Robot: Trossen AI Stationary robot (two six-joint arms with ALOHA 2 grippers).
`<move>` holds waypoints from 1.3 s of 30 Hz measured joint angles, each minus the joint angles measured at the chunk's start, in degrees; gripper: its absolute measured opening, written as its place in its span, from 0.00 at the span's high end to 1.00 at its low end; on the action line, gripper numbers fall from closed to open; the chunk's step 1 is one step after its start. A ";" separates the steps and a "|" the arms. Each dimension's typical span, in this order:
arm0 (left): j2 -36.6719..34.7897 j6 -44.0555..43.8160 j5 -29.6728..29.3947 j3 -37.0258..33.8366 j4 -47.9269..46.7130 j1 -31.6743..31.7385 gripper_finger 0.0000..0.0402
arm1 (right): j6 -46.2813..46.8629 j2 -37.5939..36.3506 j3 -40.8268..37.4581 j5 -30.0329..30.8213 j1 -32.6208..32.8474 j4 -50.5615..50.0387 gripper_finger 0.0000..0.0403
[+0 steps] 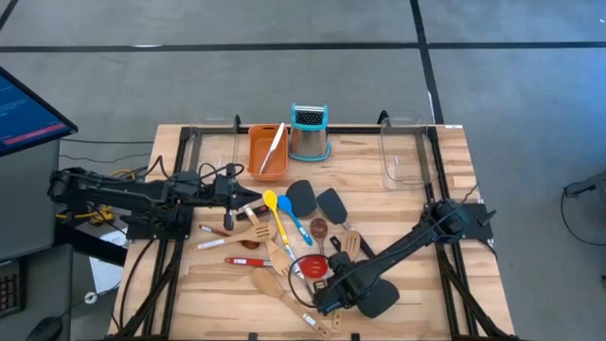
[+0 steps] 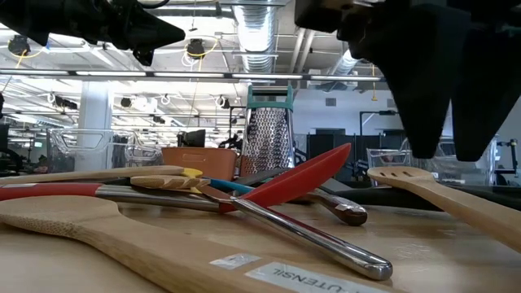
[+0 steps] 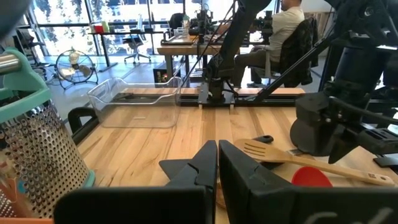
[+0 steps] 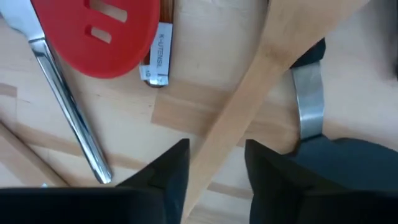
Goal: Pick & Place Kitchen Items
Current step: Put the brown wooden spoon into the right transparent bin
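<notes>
You've got the right gripper [image 4: 216,165] down low over the front of the light wooden slat table [image 1: 407,204], jaws apart w/ the pale wooden slotted spatula's [image 4: 249,112] handle running between the fingertips, not pinched yet as far as the right wrist view shows. The spatula lies in the utensil pile at table centre-front, its handle angled across the boards, just beside the red slotted turner w/ steel handle [image 4: 99,34] and a steel-handled black tool [image 4: 309,99] on the other side. Handling, my read: wood handle is stiff, light, dry-grained, so it shouldn't slip much; it's flat and thin though, so it'll sit tight to the tabletop and you need the fingertips right down at board level to get under its edges. Take it mid-handle, roughly where the jaws already straddle it; grabbing near the head end would prob. make it swing, and neighbours overlap there. Watch the red turner's steel shaft: smooth, round, likely to roll if nudged. Left gripper [image 3: 217,171] hangs w/ fingers together, nothing in them, over the left-centre of the table near the steel box grater w/ teal top [image 1: 310,133]. Orange rectangular tray [image 1: 256,152] at the back already has one pale utensil in it; clear plastic bin [image 1: 402,161] sits back-right. Most utensils not yet moved, so early on.
</notes>
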 joint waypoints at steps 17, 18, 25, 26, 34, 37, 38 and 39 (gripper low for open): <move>0.02 0.00 0.00 0.00 -0.22 0.00 1.00 | 4.27 4.57 0.28 -4.22 0.11 2.51 0.62; 0.02 0.01 0.00 0.00 -0.46 0.00 1.00 | 4.22 4.57 0.27 -4.44 0.07 2.51 0.63; 0.02 0.16 0.00 -0.02 -0.46 0.00 1.00 | 1.95 4.09 1.96 -4.36 -0.28 0.44 0.65; 0.02 0.17 0.00 -0.02 -0.44 0.00 1.00 | 1.38 4.06 2.03 -4.39 -0.28 -0.21 0.65; 0.02 0.15 0.00 0.00 -0.42 0.00 1.00 | -0.42 3.21 2.15 -4.41 -0.34 -0.47 0.66; 0.02 0.16 0.00 -0.02 -0.42 0.00 1.00 | -0.62 3.23 2.16 -4.52 -0.34 -0.83 0.66; 0.02 0.15 0.00 -0.02 -0.43 0.00 1.00 | -0.65 3.23 2.16 -4.60 -0.32 -0.94 0.66; 0.02 0.16 0.00 -0.02 -0.44 0.00 1.00 | -1.08 3.21 2.16 -4.74 -0.32 -0.88 0.66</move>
